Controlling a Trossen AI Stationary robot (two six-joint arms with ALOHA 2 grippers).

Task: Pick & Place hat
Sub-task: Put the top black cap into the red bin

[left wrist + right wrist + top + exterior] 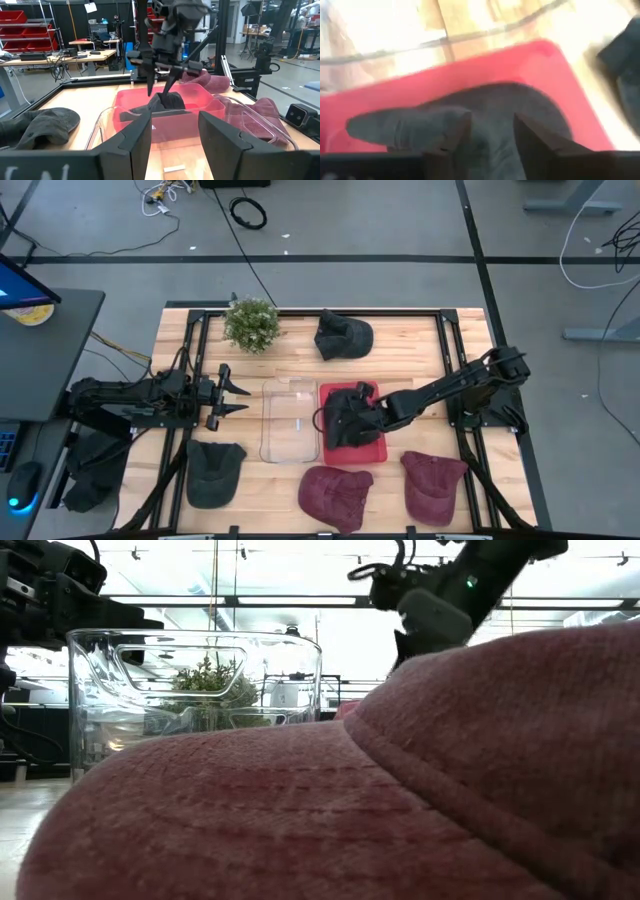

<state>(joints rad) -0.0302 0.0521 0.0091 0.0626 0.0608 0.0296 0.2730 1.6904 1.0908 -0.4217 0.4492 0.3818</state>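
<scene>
A dark hat [347, 423] lies in the red bin [375, 448] at mid-table, and also shows in the left wrist view as the dark hat [167, 103]. My right gripper [352, 408] reaches over the bin from the table's right and is letting go of this hat. My left gripper [243, 397] waits open at the table's left, level, pointing at the clear bin [290, 420]. On the wood lie another dark hat [343, 336] near the far edge, a grey hat [214, 472] and two maroon hats [335, 496] [433, 485] along the near edge. My right gripper opens its two fingers above the dark hat, coming slanting down from the table's right. The cloth lies loose below them. The hat's lower part [520, 102] rests inside the red bin.
A small potted plant [251, 323] stands at the far left of the table. The clear bin stands right beside the red bin, on its left. In the low view a maroon hat [420, 790] fills the foreground. Black frame rails run along the table's left and right sides.
</scene>
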